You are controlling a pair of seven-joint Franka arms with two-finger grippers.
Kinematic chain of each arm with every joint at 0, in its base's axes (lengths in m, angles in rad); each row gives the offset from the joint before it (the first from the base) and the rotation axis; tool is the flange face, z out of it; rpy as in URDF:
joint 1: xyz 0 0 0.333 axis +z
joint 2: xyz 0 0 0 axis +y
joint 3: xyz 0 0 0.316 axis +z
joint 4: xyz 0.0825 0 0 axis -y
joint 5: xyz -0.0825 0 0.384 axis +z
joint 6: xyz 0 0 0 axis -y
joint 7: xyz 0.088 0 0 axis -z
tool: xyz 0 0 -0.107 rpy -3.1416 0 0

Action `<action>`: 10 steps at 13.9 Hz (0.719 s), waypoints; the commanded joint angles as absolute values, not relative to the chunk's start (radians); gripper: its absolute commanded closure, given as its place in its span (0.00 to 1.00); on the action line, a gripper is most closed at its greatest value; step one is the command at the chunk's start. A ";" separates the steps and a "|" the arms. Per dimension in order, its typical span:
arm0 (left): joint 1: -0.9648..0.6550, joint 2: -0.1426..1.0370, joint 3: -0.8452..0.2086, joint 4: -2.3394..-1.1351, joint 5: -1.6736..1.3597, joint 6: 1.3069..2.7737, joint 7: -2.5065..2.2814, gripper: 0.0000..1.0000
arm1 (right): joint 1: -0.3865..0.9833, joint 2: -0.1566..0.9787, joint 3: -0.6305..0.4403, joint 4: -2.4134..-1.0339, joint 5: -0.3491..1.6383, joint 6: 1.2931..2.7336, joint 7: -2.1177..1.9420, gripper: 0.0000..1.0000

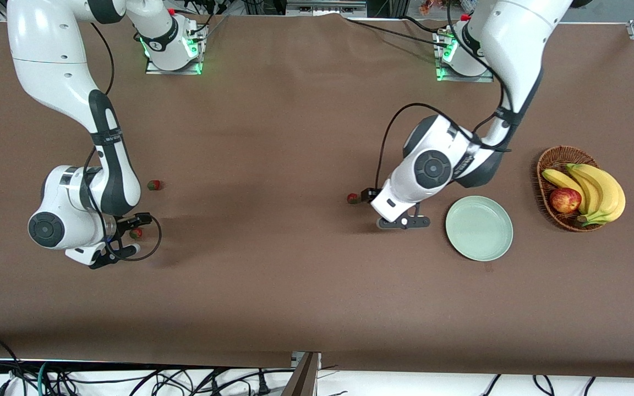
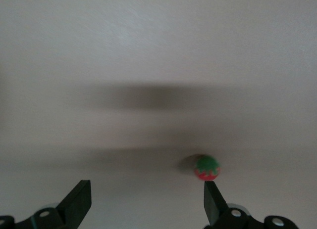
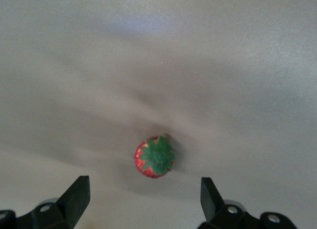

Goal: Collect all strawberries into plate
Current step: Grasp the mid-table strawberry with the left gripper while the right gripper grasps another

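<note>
Red strawberry [image 3: 154, 157] sits right between the right gripper's [image 1: 128, 235] wide-open fingers, so it's lined up. Second strawberry [image 1: 154, 185] lies farther from the camera. Left gripper [image 1: 391, 208], also open, has a third strawberry [image 2: 206, 167] just beside one fingertip, off-centre; mint plate [image 1: 479, 228] is empty.

Both wrist views cut each tool's fingers [image 2: 79, 202] [image 3: 77, 197] off at the picture's edge, showing only the tips. In the front view, the right tool [image 1: 130, 235] partly hides one strawberry [image 1: 136, 234]. The left arm's wrist covers most of the left tool [image 1: 402, 221].
</note>
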State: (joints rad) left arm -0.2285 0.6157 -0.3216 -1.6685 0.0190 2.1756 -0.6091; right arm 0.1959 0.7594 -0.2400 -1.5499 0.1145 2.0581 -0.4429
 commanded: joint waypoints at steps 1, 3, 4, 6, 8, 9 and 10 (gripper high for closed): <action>-0.304 0.662 -0.307 -1.646 0.021 2.254 -0.728 0.00 | 0.189 0.713 -0.230 -1.606 0.133 2.103 -0.471 0.15; -0.319 0.692 -0.307 -1.652 0.073 2.316 -0.749 0.00 | 0.189 0.715 -0.230 -1.632 0.133 2.147 -0.471 0.17; -0.325 0.699 -0.308 -1.655 0.107 2.318 -0.752 0.00 | 0.189 0.715 -0.230 -1.641 0.133 2.169 -0.471 0.26; -0.343 0.709 -0.310 -1.657 0.112 2.318 -0.781 0.00 | 0.189 0.715 -0.230 -1.644 0.133 2.172 -0.471 0.47; -0.360 0.729 -0.308 -1.657 0.114 2.336 -0.790 0.10 | 0.187 0.716 -0.230 -1.644 0.133 2.174 -0.471 0.61; -0.362 0.733 -0.307 -1.663 0.114 2.351 -0.788 0.17 | 0.187 0.715 -0.230 -1.643 0.135 2.172 -0.469 0.76; -0.361 0.733 -0.307 -1.667 0.114 2.353 -0.788 0.27 | 0.187 0.713 -0.230 -1.640 0.133 2.168 -0.465 0.88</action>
